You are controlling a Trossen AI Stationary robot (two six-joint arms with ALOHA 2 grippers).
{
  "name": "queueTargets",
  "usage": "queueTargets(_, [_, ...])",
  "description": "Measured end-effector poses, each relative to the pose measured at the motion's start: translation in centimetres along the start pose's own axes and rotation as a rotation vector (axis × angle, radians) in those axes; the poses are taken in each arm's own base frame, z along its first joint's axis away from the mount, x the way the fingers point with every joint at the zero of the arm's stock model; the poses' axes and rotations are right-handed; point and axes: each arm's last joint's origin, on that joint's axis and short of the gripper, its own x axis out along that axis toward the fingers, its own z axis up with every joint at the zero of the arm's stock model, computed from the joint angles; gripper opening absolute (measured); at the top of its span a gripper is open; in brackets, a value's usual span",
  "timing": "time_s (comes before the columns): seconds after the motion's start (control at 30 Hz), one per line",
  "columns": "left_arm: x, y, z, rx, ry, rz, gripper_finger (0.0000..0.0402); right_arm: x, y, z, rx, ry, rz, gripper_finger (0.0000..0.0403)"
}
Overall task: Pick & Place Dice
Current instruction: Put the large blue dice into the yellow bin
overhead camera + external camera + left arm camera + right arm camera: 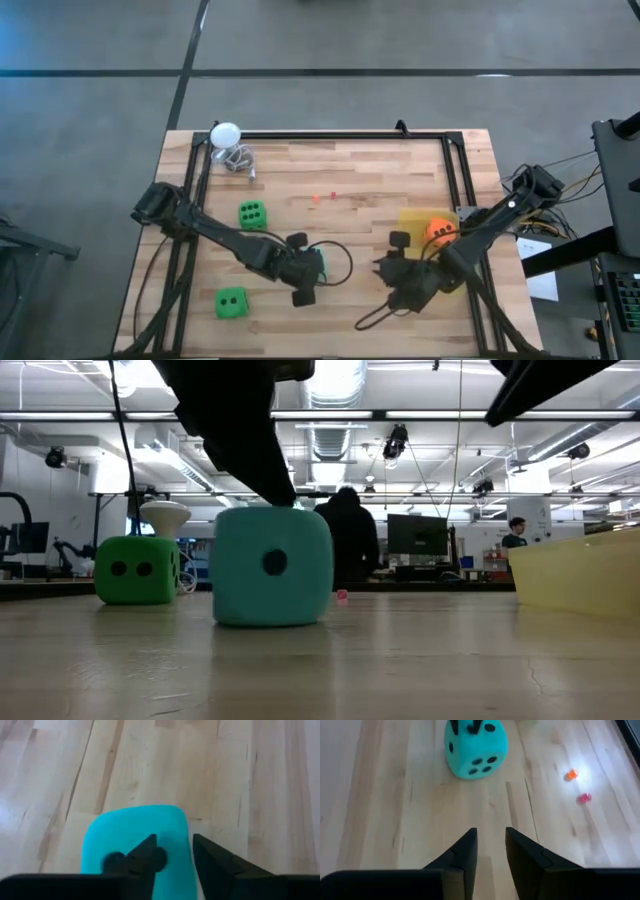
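The teal die sits flat on the table near its middle. My left gripper stands over it from above, its fingers a narrow gap apart at the die's top face. My right gripper hovers to the die's right, also narrowly open, holds nothing and points at the die. Two green dice rest on the table, one toward the far left and one near the left front. The orange-red die lies in a yellow tray. My left gripper has its fingertips at the teal die's top face, coming from above and pointing down. The die rests flat on the table. I cannot tell whether the fingertips touch it.
A white round-topped device sits by its coiled cable at the far left corner. Two tiny orange and pink bits lie beyond the teal die. A black frame borders the table. Bare wood stretches between the grippers and the far edge.
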Motion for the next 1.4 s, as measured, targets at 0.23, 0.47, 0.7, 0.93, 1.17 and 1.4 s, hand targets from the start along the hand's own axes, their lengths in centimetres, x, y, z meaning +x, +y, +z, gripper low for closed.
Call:
queueTargets(0.23, [-0.8,-0.1,0.3,-0.033,-0.002,-0.065,0.0199,1.4,1.1,1.7,-0.163,-0.052,-0.003,0.0153])
queueTargets(0.47, [-6.1,0.4,1.3,-0.076,-0.12,-0.13,0.023,2.7,2.7,3.3,-0.357,-0.055,-0.025,0.0199])
queueTargets(0.7, [-12.7,1.6,-0.4,-0.074,-0.425,-0.007,0.0224,5.2,4.3,5.8,-0.44,-0.051,-0.086,0.0233])
queueTargets(0.93, [-14.1,4.1,-3.8,-0.137,-0.722,-0.064,0.0221,7.9,5.1,8.1,-0.461,0.006,-0.124,0.0261])
queueTargets(1.17, [-13.6,7.0,-7.6,-0.19,-0.826,-0.092,0.0223,11.6,5.6,9.7,-0.463,0.067,-0.11,0.0286])
queueTargets(1.4, [-14.1,8.4,-8.5,-0.212,-0.86,-0.084,0.0223,14.5,5.8,10.0,-0.528,0.144,-0.117,0.029])
